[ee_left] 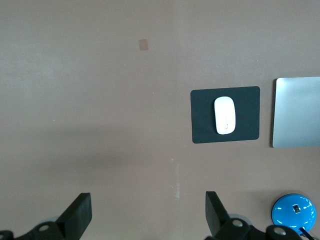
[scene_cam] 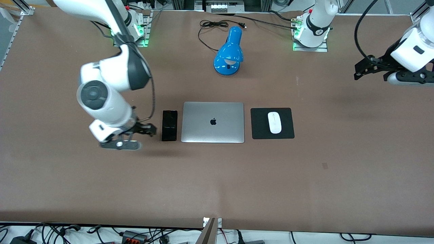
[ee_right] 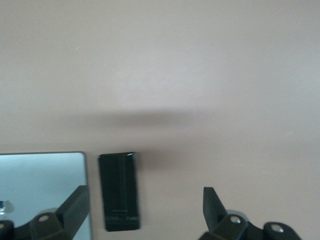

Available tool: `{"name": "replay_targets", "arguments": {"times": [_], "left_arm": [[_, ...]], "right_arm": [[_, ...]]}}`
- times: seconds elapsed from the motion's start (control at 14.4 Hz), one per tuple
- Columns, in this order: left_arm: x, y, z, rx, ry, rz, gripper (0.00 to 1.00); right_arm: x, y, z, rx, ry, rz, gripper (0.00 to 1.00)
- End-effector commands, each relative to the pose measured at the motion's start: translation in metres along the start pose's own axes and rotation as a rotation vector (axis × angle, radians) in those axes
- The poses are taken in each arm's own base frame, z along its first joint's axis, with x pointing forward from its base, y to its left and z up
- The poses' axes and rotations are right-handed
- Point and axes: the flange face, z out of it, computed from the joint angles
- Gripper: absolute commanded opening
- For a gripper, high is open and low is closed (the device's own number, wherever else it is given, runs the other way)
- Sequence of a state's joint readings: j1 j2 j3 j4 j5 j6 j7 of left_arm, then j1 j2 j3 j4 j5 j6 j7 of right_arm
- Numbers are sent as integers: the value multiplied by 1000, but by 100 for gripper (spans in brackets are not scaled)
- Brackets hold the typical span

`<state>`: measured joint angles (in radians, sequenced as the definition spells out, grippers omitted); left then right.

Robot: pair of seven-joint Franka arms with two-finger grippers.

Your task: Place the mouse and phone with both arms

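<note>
The white mouse (scene_cam: 274,122) lies on a square black mouse pad (scene_cam: 259,126) beside the closed silver laptop (scene_cam: 213,122), toward the left arm's end. The black phone (scene_cam: 169,125) lies flat on the table against the laptop's other side. My right gripper (scene_cam: 150,130) is open and empty, well above the table beside the phone; the right wrist view shows the phone (ee_right: 119,191) between its spread fingers, nearer one of them. My left gripper (scene_cam: 360,70) is open and empty, high over bare table away from the mouse (ee_left: 224,115).
A blue desk lamp (scene_cam: 229,52) with a black cord lies farther from the front camera than the laptop, between the arm bases. A small tan mark (scene_cam: 324,165) is on the brown table. The laptop shows in both wrist views (ee_left: 297,112) (ee_right: 42,190).
</note>
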<state>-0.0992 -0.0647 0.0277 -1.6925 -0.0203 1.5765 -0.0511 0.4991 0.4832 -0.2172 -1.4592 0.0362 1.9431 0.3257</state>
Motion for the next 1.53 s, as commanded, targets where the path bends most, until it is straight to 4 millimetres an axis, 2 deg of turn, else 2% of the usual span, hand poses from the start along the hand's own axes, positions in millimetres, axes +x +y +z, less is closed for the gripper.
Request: {"name": "replay_targets", "arguments": {"times": [0.0,0.07,0.21,0.28,0.35,0.42,0.49,0.56,0.77,0.84,1.25,1.46], "left_arm": [[10,3,-7,-7,11,0,100],[8,4,-9,-6,2,2,100],[10,5,-6,-6,-3,3,100],[9,4,-6,-6,-4,5,100],[10,0,-6,-6,-6,-1,100],[9,-1,-6,-6,-12,-1,100],[9,-3,-5,-6,-16,-3,100],[9,-6,-5,-8,-16,-7,100],[9,-9,-5,-10,-16,-17,100],[9,-11,-5,-10,-16,-17,100],[12,-10,1,-8,-28,-16,100],[12,-7,1,-7,-28,-20,100]], "right_arm": [[7,44,-38,-14,-6,-50,100],[10,71,-53,-15,3,-63,100],[9,107,-80,-6,16,-55,100],[0,128,-106,13,9,-30,100],[-7,159,-119,22,-21,12,100],[-11,171,-123,35,-50,11,100],[-11,191,-141,56,-28,5,100],[-9,203,-151,67,-5,-7,100],[-8,249,-156,76,18,-59,100],[-8,254,-159,77,31,-60,100],[-11,251,-170,55,76,-83,100],[-37,251,-163,53,76,-85,100]]}}
